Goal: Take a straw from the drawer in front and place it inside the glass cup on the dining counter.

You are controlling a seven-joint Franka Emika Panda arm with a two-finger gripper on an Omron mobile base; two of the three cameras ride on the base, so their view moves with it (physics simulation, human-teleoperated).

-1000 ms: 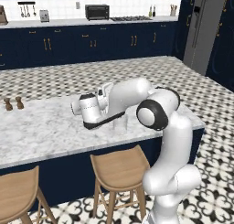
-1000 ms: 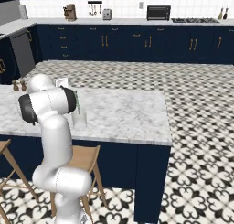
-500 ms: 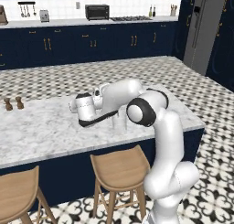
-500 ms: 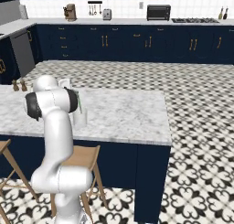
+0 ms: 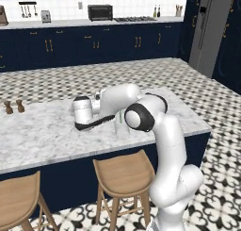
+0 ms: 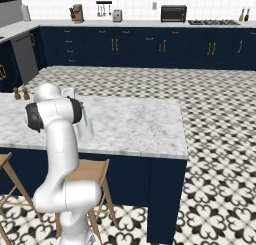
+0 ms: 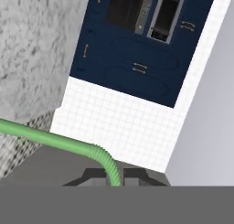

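The glass cup [image 5: 121, 129] [image 6: 86, 130] stands on the dining counter [image 5: 42, 136] [image 6: 135, 124] near its front edge. Directly over the cup, the thin green straw [image 5: 120, 115] [image 6: 84, 114] points steeply down at its rim; I cannot tell whether its tip is inside. In the hand view my gripper [image 7: 113, 177] is shut on the straw [image 7: 45, 137], which bends at the fingertips [image 7: 94, 175] and runs off to the left. The white hand lies low over the marble, left of the cup. The drawer is out of view.
Two small brown shakers [image 5: 14, 106] [image 6: 21, 93] stand at the counter's far left. Wooden stools [image 5: 124, 171] [image 6: 92, 171] are tucked under the front edge. My own elbow [image 5: 140, 117] hangs right beside the cup. Navy cabinets line the back wall.
The elbow and hand have swung a little to the left over the counter, with the straw still held. The cup has stayed in place.
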